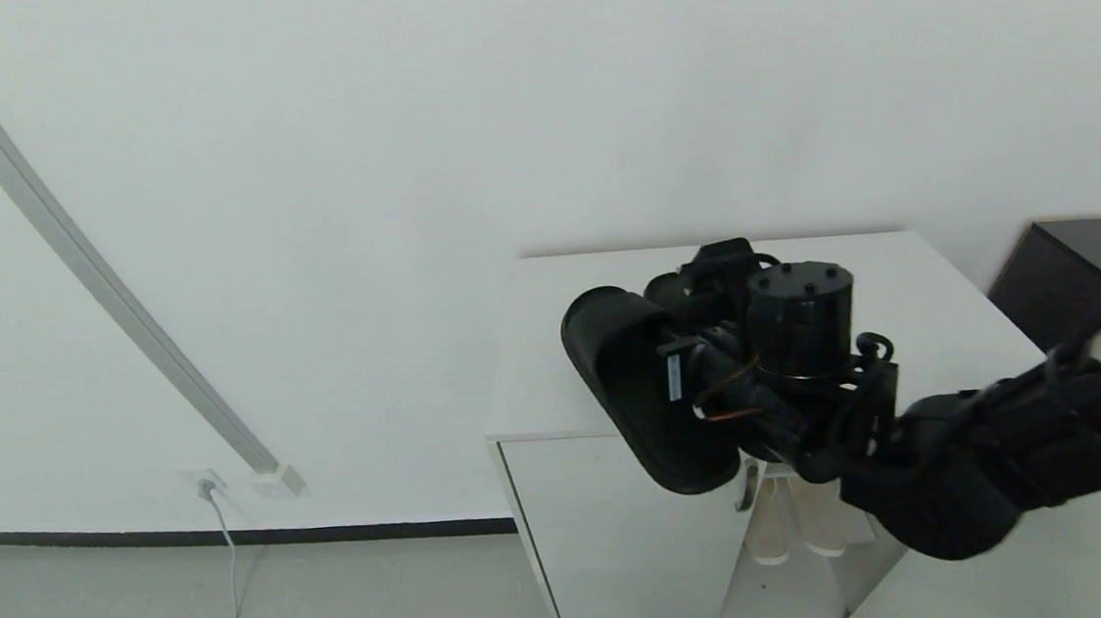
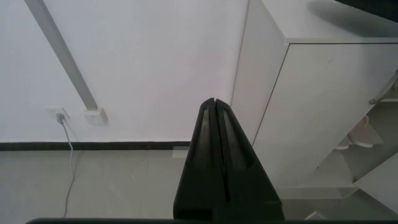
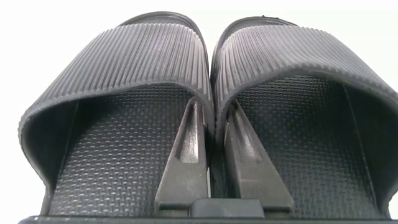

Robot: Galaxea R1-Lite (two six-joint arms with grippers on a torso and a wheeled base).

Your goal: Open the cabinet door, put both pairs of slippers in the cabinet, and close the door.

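Right gripper (image 3: 208, 109) clamped on pair of black slippers (image 1: 646, 400) up by the white cabinet (image 1: 555, 368), white slippers (image 1: 793, 521) inside it; left gripper (image 2: 215, 106) fingers together.

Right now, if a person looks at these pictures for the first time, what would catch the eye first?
The eye goes first to the pair of black slippers, held up in the right gripper in front of the white cabinet. One finger sits inside each slipper, pinching their inner sides together. Lower down, a pale pair of slippers already stands on a shelf inside the open cabinet.
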